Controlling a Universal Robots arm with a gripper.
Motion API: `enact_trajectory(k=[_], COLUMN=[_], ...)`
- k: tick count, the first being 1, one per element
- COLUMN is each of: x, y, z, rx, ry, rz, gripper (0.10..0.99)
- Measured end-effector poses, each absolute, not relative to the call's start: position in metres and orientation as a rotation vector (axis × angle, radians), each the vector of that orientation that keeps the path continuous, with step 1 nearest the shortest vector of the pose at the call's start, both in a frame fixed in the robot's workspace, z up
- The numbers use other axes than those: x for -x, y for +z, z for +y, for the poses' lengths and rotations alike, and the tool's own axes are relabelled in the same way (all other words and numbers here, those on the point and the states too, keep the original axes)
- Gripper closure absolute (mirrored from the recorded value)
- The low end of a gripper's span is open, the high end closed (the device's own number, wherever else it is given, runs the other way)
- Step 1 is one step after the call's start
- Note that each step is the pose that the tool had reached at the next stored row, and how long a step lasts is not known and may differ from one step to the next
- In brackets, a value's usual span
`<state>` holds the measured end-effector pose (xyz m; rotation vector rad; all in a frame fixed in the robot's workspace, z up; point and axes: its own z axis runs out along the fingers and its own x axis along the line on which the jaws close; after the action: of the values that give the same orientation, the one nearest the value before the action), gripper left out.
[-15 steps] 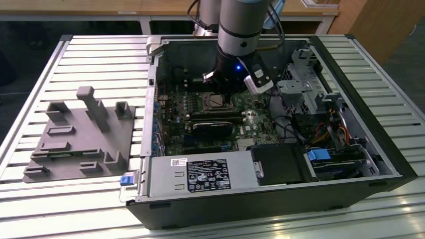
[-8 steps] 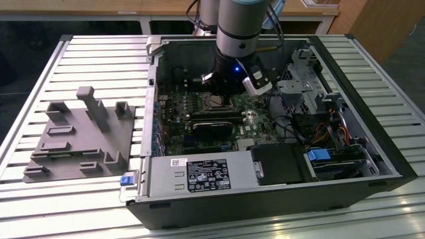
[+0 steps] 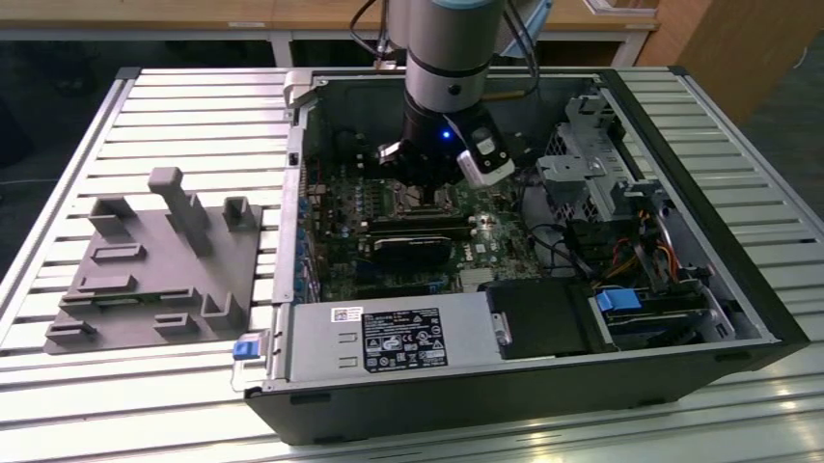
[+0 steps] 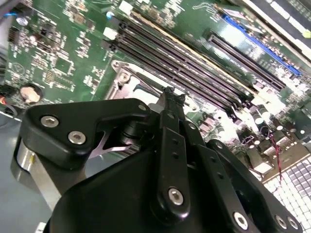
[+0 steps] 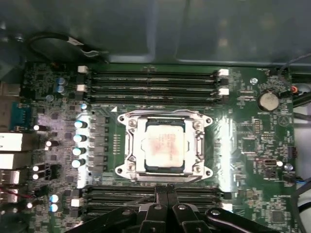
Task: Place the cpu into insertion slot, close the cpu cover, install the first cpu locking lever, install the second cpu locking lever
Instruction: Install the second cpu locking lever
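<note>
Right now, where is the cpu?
In the first wrist view the cpu lies in the insertion slot on the green motherboard, between two banks of long black memory slots, with the gripper beside the socket.

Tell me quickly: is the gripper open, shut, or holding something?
Gripper: shut, fingers together, holding nothing, poised beside the socket with the cpu already seated in it.

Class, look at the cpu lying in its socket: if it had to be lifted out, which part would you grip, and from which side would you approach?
Grip two opposite edges of the cpu, coming straight down from above. It lies flat and thin inside the insertion slot, whose metal rim blocks sideways approach.
</note>
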<state>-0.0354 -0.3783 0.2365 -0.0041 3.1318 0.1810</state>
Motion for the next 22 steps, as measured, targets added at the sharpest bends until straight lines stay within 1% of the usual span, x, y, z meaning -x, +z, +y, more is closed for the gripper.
enact_trajectory(k=[8,16,22], x=[0.038,0.039,0.042], y=[0.231,0.230,0.230], z=[-0.379,-0.384,-0.389], rx=[0.004,0.001,-0.001], ry=[0.187,0.235,0.249], rz=[3.134,3.130,3.129], gripper=[0.980,0.980,0.980])
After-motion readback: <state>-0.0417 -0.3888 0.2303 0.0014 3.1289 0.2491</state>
